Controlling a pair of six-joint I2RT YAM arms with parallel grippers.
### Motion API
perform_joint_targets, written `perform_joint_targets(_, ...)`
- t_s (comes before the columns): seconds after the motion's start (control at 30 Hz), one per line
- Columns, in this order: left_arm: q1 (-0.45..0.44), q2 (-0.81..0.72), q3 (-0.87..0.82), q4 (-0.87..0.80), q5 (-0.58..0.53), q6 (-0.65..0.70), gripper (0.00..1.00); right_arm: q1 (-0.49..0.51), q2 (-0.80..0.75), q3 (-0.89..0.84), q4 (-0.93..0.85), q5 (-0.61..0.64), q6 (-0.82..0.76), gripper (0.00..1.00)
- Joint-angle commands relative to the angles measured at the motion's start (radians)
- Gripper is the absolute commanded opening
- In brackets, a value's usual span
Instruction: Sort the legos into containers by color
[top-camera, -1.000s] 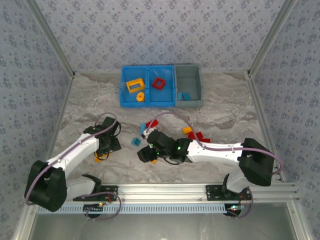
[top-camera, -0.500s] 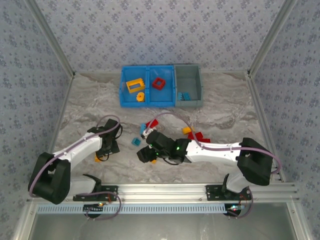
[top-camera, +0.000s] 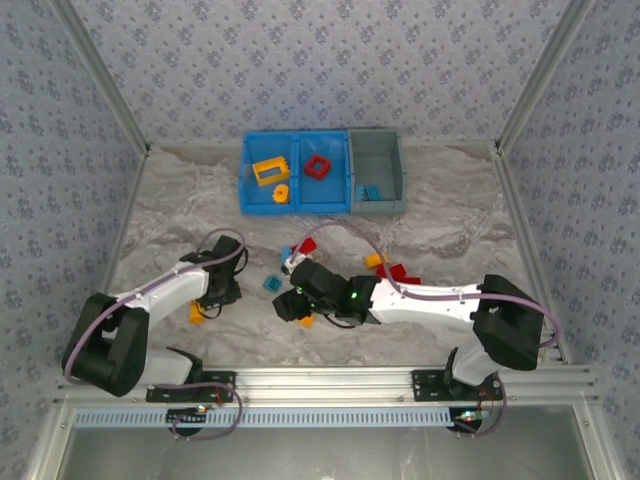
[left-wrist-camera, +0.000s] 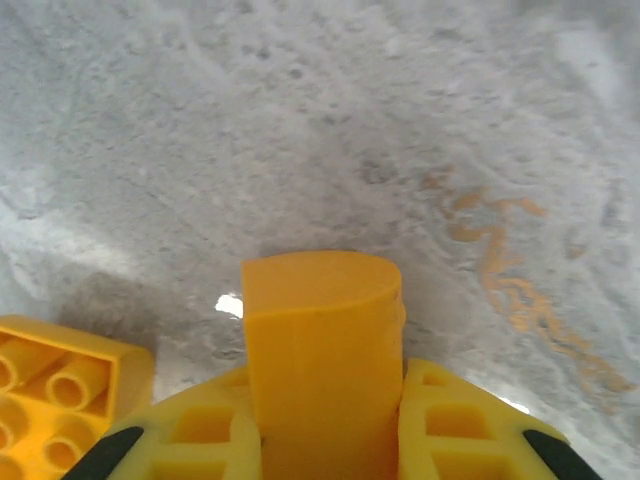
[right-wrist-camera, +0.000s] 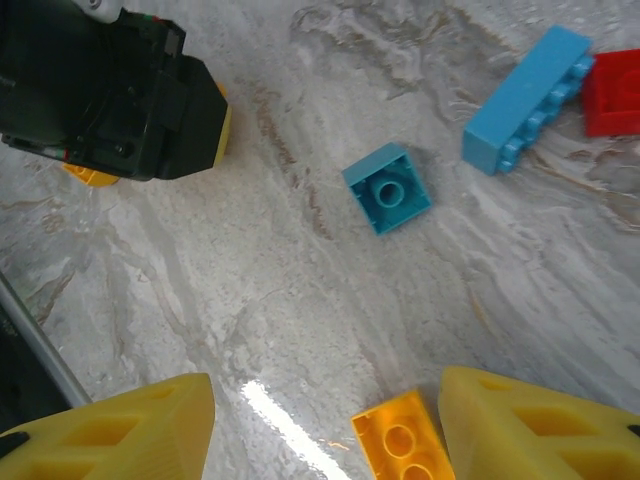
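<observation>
My left gripper (left-wrist-camera: 322, 410) is shut on an upright yellow-orange lego (left-wrist-camera: 320, 340) just above the table; in the top view it is low at the left (top-camera: 207, 300). A second yellow lego (left-wrist-camera: 60, 385) lies studs-down beside it. My right gripper (right-wrist-camera: 325, 430) hangs open over the table, with an orange lego (right-wrist-camera: 405, 440) lying below it. Ahead of it lie a teal lego (right-wrist-camera: 390, 187), a long blue lego (right-wrist-camera: 525, 95) and a red lego (right-wrist-camera: 612, 92). The containers (top-camera: 345, 185) stand at the back.
The left blue bin holds a yellow frame (top-camera: 268, 171) and a round yellow piece (top-camera: 280, 194). The middle blue bin holds a red frame (top-camera: 318, 167), and the grey bin holds blue bricks (top-camera: 371, 192). Red bricks (top-camera: 397, 272) and an orange one (top-camera: 373, 261) lie beyond the right arm.
My left gripper's jaws have closed in on the yellow-orange lego, and the left arm has shifted slightly. The right gripper has barely moved.
</observation>
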Motion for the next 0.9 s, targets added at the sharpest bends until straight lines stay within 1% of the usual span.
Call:
perform_joint_targets(0.0,-0.042,-0.023,0.099,-0.001,-0.003,0.013,0.21,0.009,-0.105,-0.007,-0.042,0.177,0.03,0.63)
perform_joint_targets(0.03,-0.053,-0.02,0.132,-0.001,-0.002,0.022,0.21,0.01,-0.132,-0.015,-0.049,0.235,0.034,0.64)
perform_joint_targets(0.1,-0.066,0.007,0.21,0.007,0.007,0.053,0.21,0.01,-0.169,-0.026,-0.049,0.312,0.025,0.66)
perform_joint_targets(0.17,-0.066,0.069,0.301,0.008,0.004,0.092,0.21,0.005,-0.184,-0.024,-0.043,0.367,0.002,0.68)
perform_joint_targets(0.27,-0.059,0.199,0.473,-0.001,0.005,0.175,0.21,-0.022,-0.173,0.006,-0.042,0.4,-0.028,0.7)
perform_joint_targets(0.4,-0.032,0.395,0.717,0.002,0.039,0.294,0.21,-0.059,-0.145,0.051,-0.032,0.449,-0.043,0.72)
perform_joint_targets(0.57,0.043,0.647,1.005,-0.036,0.073,0.389,0.23,-0.114,-0.113,0.103,-0.018,0.454,-0.03,0.74)
perform_joint_targets(0.63,0.071,0.746,1.115,-0.081,0.088,0.416,0.24,-0.128,-0.108,0.119,-0.014,0.443,-0.033,0.74)
perform_joint_targets(0.73,0.091,0.862,1.26,-0.118,0.102,0.46,0.26,-0.143,-0.1,0.135,-0.014,0.429,-0.041,0.74)
perform_joint_targets(0.87,0.098,0.971,1.408,-0.166,0.119,0.484,0.31,-0.161,-0.092,0.144,-0.025,0.41,-0.035,0.74)
